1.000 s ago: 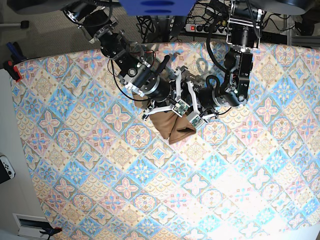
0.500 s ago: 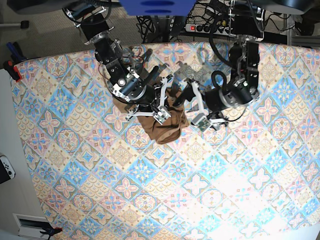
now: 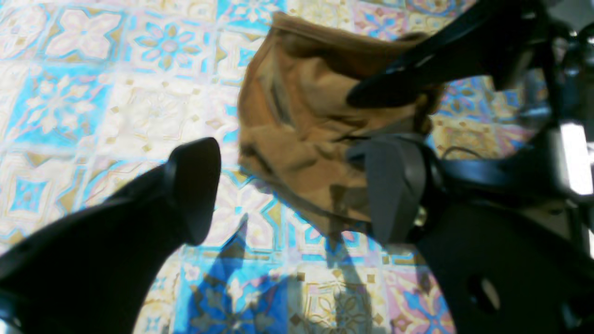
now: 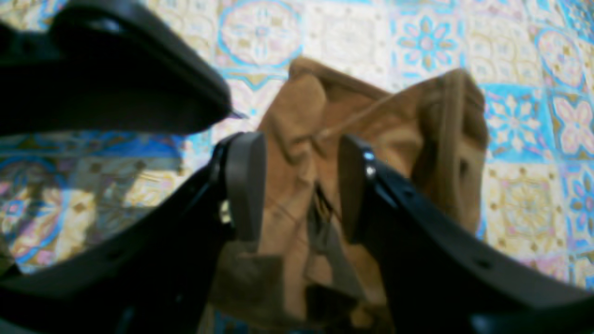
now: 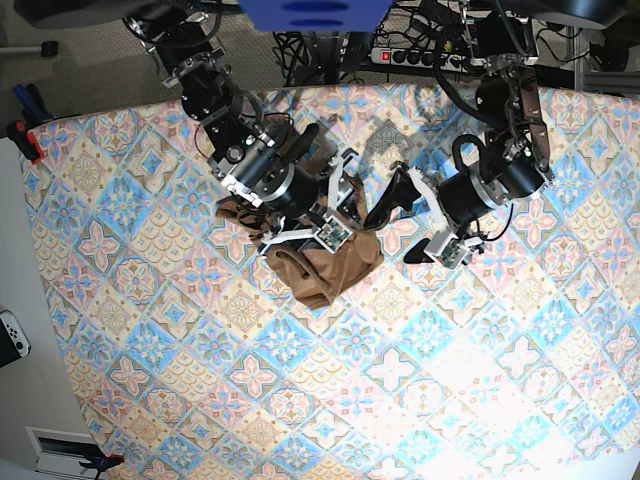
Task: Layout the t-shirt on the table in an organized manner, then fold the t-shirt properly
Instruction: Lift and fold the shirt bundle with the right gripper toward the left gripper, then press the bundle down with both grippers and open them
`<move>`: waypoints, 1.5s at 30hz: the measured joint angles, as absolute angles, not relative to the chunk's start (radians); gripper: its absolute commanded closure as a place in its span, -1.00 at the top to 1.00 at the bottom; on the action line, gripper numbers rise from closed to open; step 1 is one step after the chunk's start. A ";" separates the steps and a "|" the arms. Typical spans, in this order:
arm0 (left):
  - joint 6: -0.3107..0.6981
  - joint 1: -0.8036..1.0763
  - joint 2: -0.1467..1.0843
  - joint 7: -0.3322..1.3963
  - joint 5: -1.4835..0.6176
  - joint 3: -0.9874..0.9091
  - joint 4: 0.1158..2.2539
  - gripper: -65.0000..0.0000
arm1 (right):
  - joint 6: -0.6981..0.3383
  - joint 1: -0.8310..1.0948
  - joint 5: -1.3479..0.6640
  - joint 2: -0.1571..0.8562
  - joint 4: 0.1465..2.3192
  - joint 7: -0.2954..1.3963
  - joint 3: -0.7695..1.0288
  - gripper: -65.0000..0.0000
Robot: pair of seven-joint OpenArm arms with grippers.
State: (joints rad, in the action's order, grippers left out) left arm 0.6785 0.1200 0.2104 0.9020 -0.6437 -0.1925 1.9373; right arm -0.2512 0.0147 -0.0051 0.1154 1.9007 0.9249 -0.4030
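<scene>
Plainly, the t-shirt (image 5: pixel 325 268) lies as a bunched tan-brown heap on the table (image 5: pixel 480 370), a little above and left of the middle of the base view, nowhere near laid out. The right gripper (image 4: pixel 297 185) sits directly over it, at the centre of the right wrist view: its two dark fingers (image 4: pixel 243 185) stand partly apart with folds of cloth rising between them, but neither pad seems to pinch the fabric, so I judge nothing is held. The left gripper (image 3: pixel 287 190) hangs to the right of the heap in the base view, its fingers (image 3: pixel 192 185) spread wide and empty; in the left wrist view the shirt sits in the upper middle of the frame, beyond and partly behind the right-hand finger. The cloth looks soft, light and limp: it will sag, drape and drag along the patterned table rather than keep any shape, and a grip on a thick wad would lift several layers at once. A single hemmed edge looks like the better hold, for instance the seamed border seen at the upper right of the right wrist view, with each arm taking one corner so the shirt can be pulled flat. The neck and sleeves cannot be told apart in this crumple.
</scene>
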 measured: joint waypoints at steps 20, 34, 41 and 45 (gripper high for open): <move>0.678 -0.109 0.210 0.894 -0.640 -0.035 1.829 0.45 | -0.241 0.094 0.008 0.119 1.927 0.755 0.023 -0.25; 0.680 -0.242 0.092 0.661 -0.454 0.272 1.274 0.45 | -0.255 0.180 -0.002 0.100 1.922 0.751 0.166 -0.25; 0.678 -0.254 0.089 0.564 -0.418 0.327 1.168 0.38 | -0.248 0.172 -0.003 0.105 1.922 0.746 0.169 -0.25; 0.674 -0.235 0.108 0.606 -0.406 0.316 1.250 0.06 | -0.247 0.172 -0.003 0.103 1.922 0.741 0.165 -0.25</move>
